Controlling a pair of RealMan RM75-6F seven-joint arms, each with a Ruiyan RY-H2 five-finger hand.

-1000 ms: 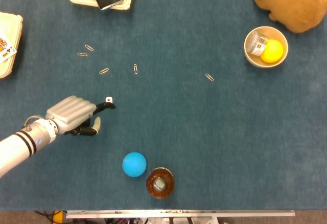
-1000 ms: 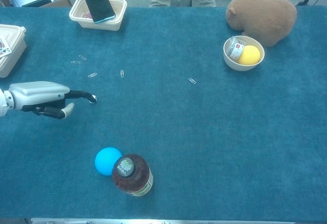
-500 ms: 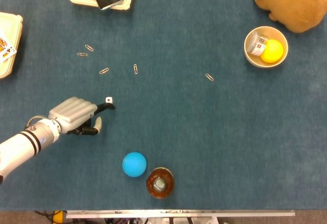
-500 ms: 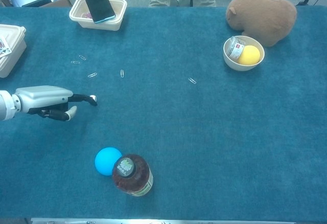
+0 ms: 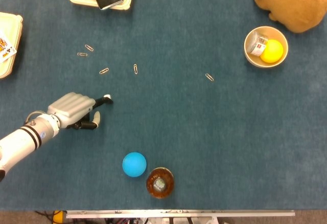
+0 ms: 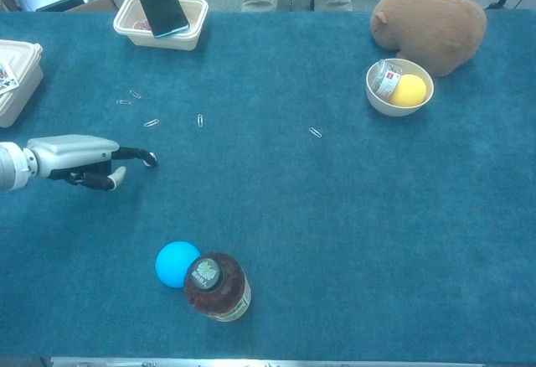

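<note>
Left of the small white die (image 5: 108, 97) on the blue-carpeted desk (image 5: 204, 142), the left hand (image 5: 71, 112) lies low — one finger stretched out touching the die, other fingers curled, holding nothing. Silver wire paperclips (image 5: 103, 71) lie just beyond the die.

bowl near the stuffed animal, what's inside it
The bowl holds a yellow ball and a small labelled container lying beside it. Whatever lies beneath those two is covered.

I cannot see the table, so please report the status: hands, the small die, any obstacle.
Left hand low, fingertip touching small white die, not holding. Right hand out of view. Paperclips nearby, apart from die.
</note>
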